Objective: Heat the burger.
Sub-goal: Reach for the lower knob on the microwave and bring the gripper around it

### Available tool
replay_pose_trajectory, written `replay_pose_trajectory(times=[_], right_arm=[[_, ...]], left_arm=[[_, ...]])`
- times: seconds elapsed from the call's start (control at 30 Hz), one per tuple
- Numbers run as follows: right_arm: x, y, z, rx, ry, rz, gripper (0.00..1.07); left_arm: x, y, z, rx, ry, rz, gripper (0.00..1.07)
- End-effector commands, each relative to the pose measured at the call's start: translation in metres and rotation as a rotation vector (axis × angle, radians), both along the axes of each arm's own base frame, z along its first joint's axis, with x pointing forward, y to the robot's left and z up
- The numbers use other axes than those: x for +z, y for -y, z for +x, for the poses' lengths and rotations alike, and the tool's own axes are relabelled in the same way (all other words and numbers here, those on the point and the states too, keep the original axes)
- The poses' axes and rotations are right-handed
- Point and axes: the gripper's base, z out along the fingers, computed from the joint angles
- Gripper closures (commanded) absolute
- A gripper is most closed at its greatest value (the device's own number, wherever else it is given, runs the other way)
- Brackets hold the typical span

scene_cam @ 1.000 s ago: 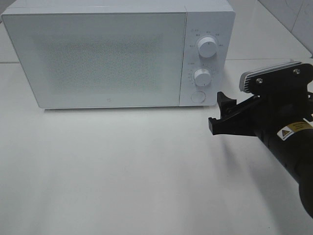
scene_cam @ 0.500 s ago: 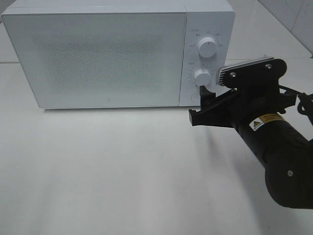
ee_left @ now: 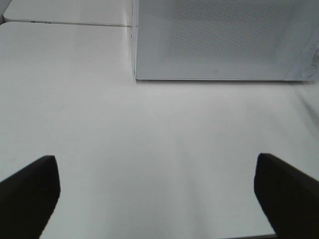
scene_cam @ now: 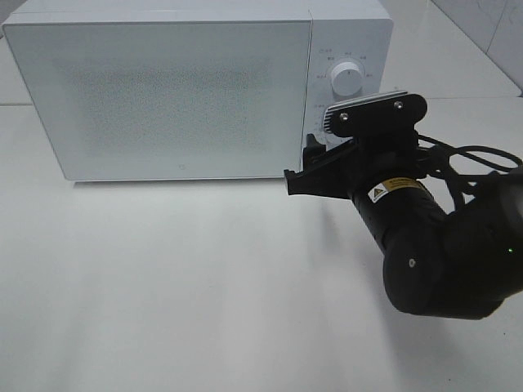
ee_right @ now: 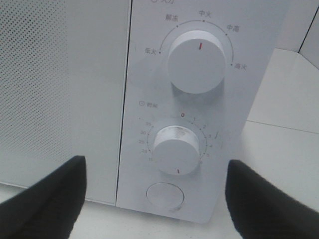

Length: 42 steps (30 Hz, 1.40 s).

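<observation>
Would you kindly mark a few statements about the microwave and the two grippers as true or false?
1. The microwave door is shut. True.
2. The right gripper is clamped on the lower knob. False: its jaws stand open, not closed on that knob.
3. A burger sits on the table before the microwave. False: no burger shows in any view.
4. The left gripper is open above the table. True.
5. The upper knob's red mark points downward. False: on that knob it points up.

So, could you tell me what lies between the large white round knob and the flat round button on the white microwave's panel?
The smaller white timer knob sits directly between them; the right wrist view shows it clearly.
</observation>
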Motion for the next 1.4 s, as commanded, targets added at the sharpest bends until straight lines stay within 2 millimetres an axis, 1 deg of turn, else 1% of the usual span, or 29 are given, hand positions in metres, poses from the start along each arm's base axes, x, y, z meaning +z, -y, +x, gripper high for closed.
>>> replay_pose_trajectory(times=[0.03, 0.13, 0.2, 0.3, 0.33, 0.37, 0.53, 0.7, 0.83, 1.1, 1.27, 1.33, 1.4], right_arm=[[0.003, -0.003, 0.010, -0.058, 0.063, 0.047, 0.34], [0.002, -0.004, 0.012, -0.069, 0.062, 0.049, 0.34], [-0.003, -0.006, 0.022, -0.102, 0.059, 0.057, 0.34], [-0.005, -0.007, 0.025, -0.104, 0.054, 0.057, 0.34], [-0.008, -0.007, 0.031, -0.113, 0.045, 0.059, 0.34], [-0.008, -0.005, 0.037, -0.124, 0.047, 0.064, 0.34], [-0.008, -0.003, 0.046, -0.144, 0.056, 0.101, 0.34], [-0.014, -0.004, 0.050, -0.137, 0.047, 0.091, 0.34], [-0.021, -0.006, 0.055, -0.135, 0.024, 0.117, 0.34], [-0.019, -0.006, 0.065, -0.118, 0.030, 0.134, 0.34], [-0.020, -0.006, 0.065, -0.116, 0.030, 0.133, 0.34], [-0.021, -0.006, 0.065, -0.117, 0.029, 0.132, 0.34], [-0.027, -0.006, 0.066, -0.118, 0.017, 0.139, 0.34]], left_arm=[[0.000, 0.000, -0.003, -0.005, 0.021, -0.003, 0.09], [0.000, 0.000, -0.003, -0.005, 0.021, -0.003, 0.09], [0.000, 0.000, -0.003, -0.005, 0.021, -0.003, 0.09], [0.000, 0.000, -0.003, -0.005, 0.021, -0.003, 0.09], [0.000, 0.000, -0.003, -0.005, 0.021, -0.003, 0.09], [0.000, 0.000, -0.003, -0.005, 0.021, -0.003, 0.09], [0.000, 0.000, -0.003, -0.005, 0.021, -0.003, 0.09], [0.000, 0.000, -0.003, -0.005, 0.021, -0.003, 0.09], [0.000, 0.000, -0.003, -0.005, 0.021, -0.002, 0.09], [0.000, 0.000, -0.003, -0.005, 0.021, -0.002, 0.09], [0.000, 0.000, -0.003, -0.005, 0.021, -0.002, 0.09], [0.000, 0.000, -0.003, -0.005, 0.021, -0.002, 0.09], [0.000, 0.000, -0.003, -0.005, 0.021, -0.002, 0.09]])
